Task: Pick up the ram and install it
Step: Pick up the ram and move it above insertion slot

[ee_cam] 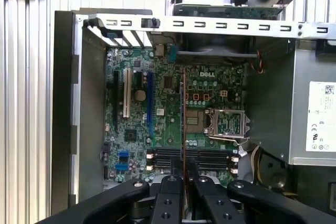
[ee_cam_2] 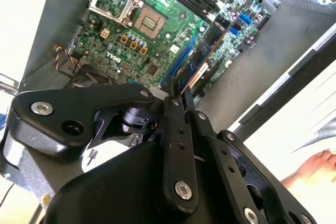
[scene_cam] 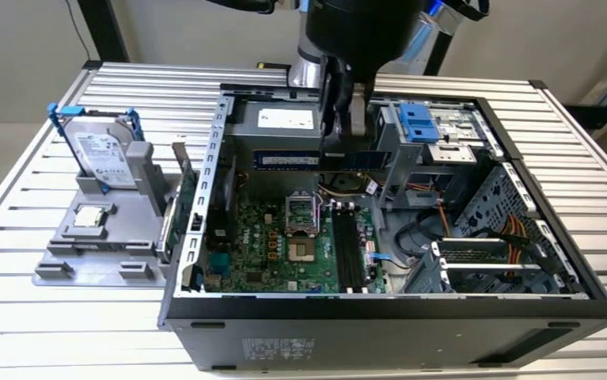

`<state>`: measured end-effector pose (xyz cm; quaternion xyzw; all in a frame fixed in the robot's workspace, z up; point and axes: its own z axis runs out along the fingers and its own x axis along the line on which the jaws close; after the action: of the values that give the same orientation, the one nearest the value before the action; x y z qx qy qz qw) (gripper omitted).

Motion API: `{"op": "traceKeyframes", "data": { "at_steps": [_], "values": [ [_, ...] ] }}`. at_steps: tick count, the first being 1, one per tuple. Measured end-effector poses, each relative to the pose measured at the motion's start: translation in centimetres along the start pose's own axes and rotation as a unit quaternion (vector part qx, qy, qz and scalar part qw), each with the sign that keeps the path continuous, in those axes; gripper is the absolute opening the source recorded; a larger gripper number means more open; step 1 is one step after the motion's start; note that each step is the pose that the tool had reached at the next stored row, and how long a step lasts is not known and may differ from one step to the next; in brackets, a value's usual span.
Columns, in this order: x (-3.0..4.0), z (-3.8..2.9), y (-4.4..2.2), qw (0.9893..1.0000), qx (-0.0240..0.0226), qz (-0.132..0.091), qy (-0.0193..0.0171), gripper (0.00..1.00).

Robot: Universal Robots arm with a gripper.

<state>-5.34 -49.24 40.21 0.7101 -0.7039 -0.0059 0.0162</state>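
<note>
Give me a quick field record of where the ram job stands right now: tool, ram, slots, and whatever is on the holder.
tool: shut on the ram, above the open computer case
ram: held on edge over the motherboard, not in a slot
memory slots: black, beside the CPU socket
holder: grey, outside the case on the exterior view's left
hard drive: upright in the holder
CPU chip: flat on the holder
</note>
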Motion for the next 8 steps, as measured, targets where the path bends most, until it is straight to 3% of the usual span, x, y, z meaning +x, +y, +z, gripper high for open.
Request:
{"op": "traceKeyframes", "data": {
  "at_steps": [8],
  "values": [
    [0.00,-0.02,-0.43,1.0000,0.0000,0.000,0.0000,0.00]
  ]
}}
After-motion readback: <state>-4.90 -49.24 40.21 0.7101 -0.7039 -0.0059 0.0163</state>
